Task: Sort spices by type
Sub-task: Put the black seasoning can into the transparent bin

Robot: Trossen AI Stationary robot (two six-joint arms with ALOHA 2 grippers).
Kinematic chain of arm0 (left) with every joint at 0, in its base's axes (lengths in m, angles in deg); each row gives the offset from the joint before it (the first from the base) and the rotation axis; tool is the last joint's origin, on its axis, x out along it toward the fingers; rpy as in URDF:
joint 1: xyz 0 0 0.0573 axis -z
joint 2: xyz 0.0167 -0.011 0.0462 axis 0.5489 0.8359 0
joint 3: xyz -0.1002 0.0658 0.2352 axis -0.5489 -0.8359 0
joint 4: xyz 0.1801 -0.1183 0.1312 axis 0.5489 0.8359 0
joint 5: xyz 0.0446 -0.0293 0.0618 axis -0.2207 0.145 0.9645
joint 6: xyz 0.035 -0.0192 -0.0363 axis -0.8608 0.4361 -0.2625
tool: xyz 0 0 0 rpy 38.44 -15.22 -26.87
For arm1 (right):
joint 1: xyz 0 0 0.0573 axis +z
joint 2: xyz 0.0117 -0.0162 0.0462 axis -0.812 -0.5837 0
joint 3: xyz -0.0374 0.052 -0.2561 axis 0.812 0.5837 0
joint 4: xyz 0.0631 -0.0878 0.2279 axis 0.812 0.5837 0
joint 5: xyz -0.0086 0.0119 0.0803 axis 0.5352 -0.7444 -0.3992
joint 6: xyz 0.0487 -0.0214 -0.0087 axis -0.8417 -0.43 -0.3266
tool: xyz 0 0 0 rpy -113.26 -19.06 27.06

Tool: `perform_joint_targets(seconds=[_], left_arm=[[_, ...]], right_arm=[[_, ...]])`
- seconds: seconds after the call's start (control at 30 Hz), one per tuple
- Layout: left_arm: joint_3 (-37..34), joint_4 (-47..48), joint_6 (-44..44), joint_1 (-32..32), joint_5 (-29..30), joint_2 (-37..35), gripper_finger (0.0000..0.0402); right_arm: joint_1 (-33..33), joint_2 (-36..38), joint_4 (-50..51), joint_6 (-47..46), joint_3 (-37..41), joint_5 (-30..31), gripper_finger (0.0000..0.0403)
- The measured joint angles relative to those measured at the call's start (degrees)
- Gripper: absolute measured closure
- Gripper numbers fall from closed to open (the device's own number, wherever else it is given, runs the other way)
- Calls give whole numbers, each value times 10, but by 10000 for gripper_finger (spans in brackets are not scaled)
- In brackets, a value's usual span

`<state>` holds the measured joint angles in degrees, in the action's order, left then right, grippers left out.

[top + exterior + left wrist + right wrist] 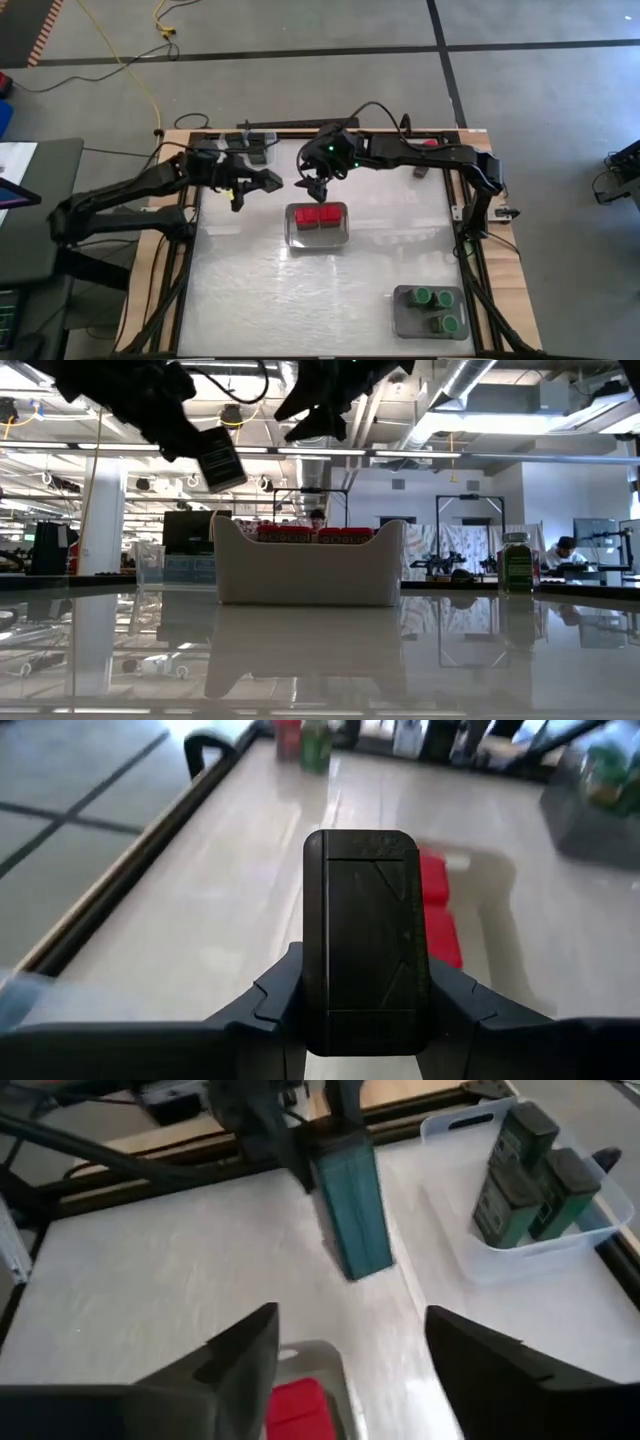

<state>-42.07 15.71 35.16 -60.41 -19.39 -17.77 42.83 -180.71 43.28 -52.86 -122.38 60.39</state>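
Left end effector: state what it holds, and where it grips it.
The left end effector holds a black boxy spice container, fingers clamped on its lower sides. The right end effector is empty.

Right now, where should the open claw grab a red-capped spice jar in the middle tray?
By its square red cap, straight from above: the tray's walls hide the body, only caps clear the rim. The right gripper hangs open close by; the left gripper holds a black spice box aside.
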Motion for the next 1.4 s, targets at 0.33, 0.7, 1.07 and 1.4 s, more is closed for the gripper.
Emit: perform_joint_targets(seconds=[0.33,0.7,1.07,1.4], left_arm=[[0,-114,26,32,0,56,279],[0,-194,50,70,9,93,278],[1,-225,57,80,43,93,278],[1,-217,29,81,44,92,278]], right_arm=[[0,-14,-9,94,0,-4,79],[-22,-15,-31,126,47,-52,85],[-18,-15,-70,155,57,-76,137],[-23,-15,-79,160,57,-76,243]])
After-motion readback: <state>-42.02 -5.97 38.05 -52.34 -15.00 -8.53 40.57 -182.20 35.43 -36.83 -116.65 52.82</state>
